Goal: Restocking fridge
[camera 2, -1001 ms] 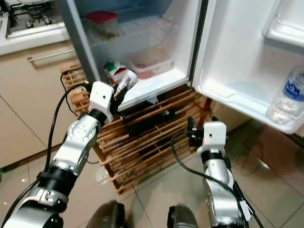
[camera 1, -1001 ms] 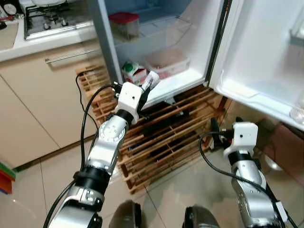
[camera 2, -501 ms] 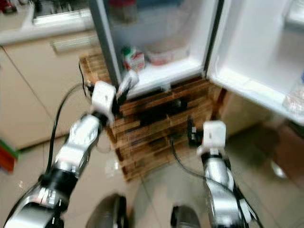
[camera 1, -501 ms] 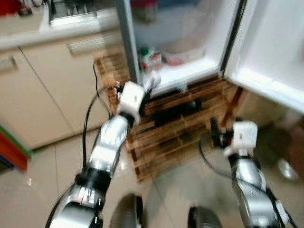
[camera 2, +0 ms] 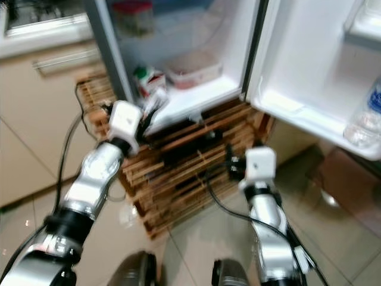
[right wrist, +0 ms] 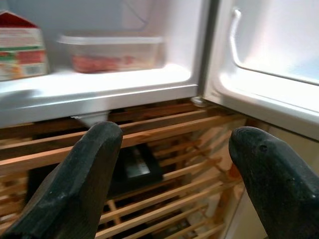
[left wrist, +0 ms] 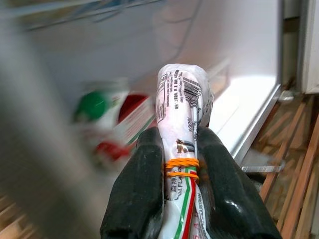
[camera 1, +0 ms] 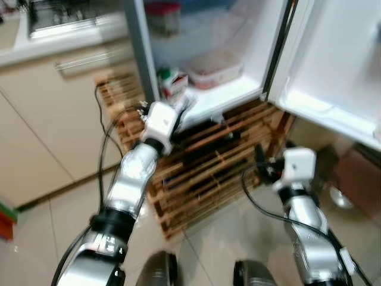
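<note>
Carton (camera 1: 173, 83) and tray (camera 1: 215, 71) behind left tool's (left wrist: 180, 149) wrapped packet (left wrist: 183, 99).

Carton (left wrist: 112, 127) blurred; packet (left wrist: 183, 144) base hidden between fingers (left wrist: 139, 194).

one open fridge (camera 1: 269, 89); one carton (camera 1: 172, 83); one clear lidded food container (camera 1: 217, 71); one red-lidded container (camera 1: 162, 15); one wrapped sausage-like package (left wrist: 182, 144); one water bottle (camera 2: 366, 116); one wooden slatted rack (camera 1: 208, 161); two grippers, left gripper (left wrist: 182, 199) and right gripper (right wrist: 169, 184).
</note>
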`<state>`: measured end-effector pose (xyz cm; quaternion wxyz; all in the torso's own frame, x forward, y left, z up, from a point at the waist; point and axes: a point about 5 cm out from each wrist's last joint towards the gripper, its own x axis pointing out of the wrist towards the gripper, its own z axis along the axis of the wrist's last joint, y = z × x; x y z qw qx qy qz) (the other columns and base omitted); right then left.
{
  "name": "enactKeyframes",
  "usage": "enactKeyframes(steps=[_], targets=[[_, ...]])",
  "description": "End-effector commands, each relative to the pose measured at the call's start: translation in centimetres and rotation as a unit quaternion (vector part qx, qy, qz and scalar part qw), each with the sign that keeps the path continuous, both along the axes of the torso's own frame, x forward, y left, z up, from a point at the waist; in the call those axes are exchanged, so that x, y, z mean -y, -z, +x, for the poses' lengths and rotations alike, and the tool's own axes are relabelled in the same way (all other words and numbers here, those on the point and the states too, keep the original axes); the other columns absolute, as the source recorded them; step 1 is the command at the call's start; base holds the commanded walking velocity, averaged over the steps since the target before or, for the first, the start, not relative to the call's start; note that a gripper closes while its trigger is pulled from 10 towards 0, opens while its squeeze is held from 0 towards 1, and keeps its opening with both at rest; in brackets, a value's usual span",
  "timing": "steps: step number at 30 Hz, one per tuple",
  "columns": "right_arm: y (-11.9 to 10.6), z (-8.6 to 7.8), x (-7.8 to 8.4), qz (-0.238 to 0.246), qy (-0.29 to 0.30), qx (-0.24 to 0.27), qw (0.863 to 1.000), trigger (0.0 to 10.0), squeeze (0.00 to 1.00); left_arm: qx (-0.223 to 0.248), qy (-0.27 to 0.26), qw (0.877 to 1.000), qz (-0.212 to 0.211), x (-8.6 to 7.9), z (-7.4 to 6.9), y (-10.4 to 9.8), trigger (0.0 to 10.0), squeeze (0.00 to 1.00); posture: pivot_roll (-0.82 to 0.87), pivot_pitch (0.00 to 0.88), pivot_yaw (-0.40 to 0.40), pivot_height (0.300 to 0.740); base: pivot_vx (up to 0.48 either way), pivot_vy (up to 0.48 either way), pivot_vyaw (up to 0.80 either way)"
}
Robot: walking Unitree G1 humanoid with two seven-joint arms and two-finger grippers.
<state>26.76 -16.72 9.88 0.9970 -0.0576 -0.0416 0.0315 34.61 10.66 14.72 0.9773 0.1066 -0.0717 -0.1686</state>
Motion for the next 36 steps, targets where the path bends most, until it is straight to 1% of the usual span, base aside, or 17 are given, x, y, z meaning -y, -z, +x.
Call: enactKeyframes(steps=[1, 3, 7, 9, 10, 13, 16, 19, 20, 25, 32, 35, 36], targets=[[-0.1, 0.1, 0.5, -0.003, 0.005, -0.004, 1.000, 10.0, 0.00, 0.012, 0.019, 1.000, 0.001, 1.2, 0.0, -0.6, 10.0, 0.00, 0.08, 0.054, 0.068, 0.662, 0.469, 0.000, 0.00], [-0.1, 0.0, 0.4, -0.002, 0.001, -0.005, 1.000, 10.0, 0.00, 0.014, 0.025, 1.000, 0.001, 1.3, 0.0, -0.7, 10.0, 0.00, 0.08, 0.055, 0.068, 0.662, 0.433, -0.131, 0.00], [-0.2, 0.0, 0.3, -0.001, -0.001, -0.006, 1.000, 10.0, 0.00, 0.015, 0.032, 0.999, -0.003, 1.5, -0.1, -0.7, 10.0, 0.00, 0.08, 0.058, 0.070, 0.662, 0.000, 0.000, 0.00], [-0.2, 0.1, 0.3, 0.000, -0.003, -0.007, 1.000, 10.0, 0.00, 0.018, 0.040, 0.999, 0.001, 1.7, -0.2, -0.9, 10.0, 0.00, 0.08, 0.062, 0.072, 0.662, 0.000, 0.000, 0.00], [-0.3, 0.0, 0.2, 0.000, -0.004, -0.006, 1.000, 10.0, 0.00, 0.020, 0.042, 0.999, 0.000, 1.8, -0.3, -1.0, 10.0, 0.00, 0.09, 0.090, 0.085, 0.662, 0.000, -0.465, 0.00], [-0.4, -0.1, 0.1, -0.001, -0.006, -0.006, 1.000, 10.0, 0.00, 0.020, 0.042, 0.999, -0.002, 1.8, -0.4, -1.1, 10.0, 0.00, 0.09, 0.091, 0.086, 0.662, 0.000, -0.460, 0.00], [-0.4, -0.1, 0.2, 0.000, -0.001, -0.007, 1.000, 10.0, 0.00, 0.020, 0.040, 0.999, -0.001, 1.8, -0.5, -1.0, 10.0, 0.00, 0.10, 0.100, 0.099, 0.662, 0.000, -0.442, 0.71], [-0.4, -0.1, 0.3, 0.008, 0.008, -0.006, 1.000, 10.0, 0.00, 0.023, 0.032, 0.999, -0.007, 1.5, -0.5, -1.1, 10.0, 0.00, 0.10, 0.102, 0.102, 0.662, 0.251, -0.405, 0.00], [-0.4, -0.1, 0.3, 0.008, 0.010, -0.007, 1.000, 10.0, 0.00, 0.018, 0.026, 0.999, -0.017, 1.3, -0.5, -1.1, 10.0, 0.00, 0.10, 0.102, 0.104, 0.662, 0.000, 0.000, 0.00], [-0.4, -0.1, 0.3, 0.003, 0.008, -0.007, 1.000, 10.0, 0.00, 0.013, 0.024, 1.000, -0.013, 1.2, -0.3, -1.2, 10.0, 0.00, 0.10, 0.113, 0.107, 0.662, 0.000, 0.000, 0.00], [-0.3, -0.3, 0.3, 0.005, 0.008, -0.008, 1.000, 10.0, 0.00, 0.010, 0.039, 0.999, -0.012, 1.7, -0.6, -1.4, 10.0, 0.00, 0.10, 0.120, 0.106, 0.662, 0.000, 0.000, 0.00], [-0.4, -0.2, 0.1, -0.001, 0.003, -0.007, 1.000, 10.0, 0.00, 0.013, 0.043, 0.999, -0.022, 2.0, -0.8, -1.8, 10.0, 0.00, 0.11, 0.129, 0.105, 0.662, 0.000, -0.449, 0.00], [-0.6, -0.1, 0.1, -0.007, 0.000, -0.004, 1.000, 10.0, 0.00, 0.014, 0.036, 0.999, -0.029, 2.0, -0.7, -2.0, 10.0, 0.00, 0.11, 0.130, 0.104, 0.662, 0.307, -0.364, 0.77]])
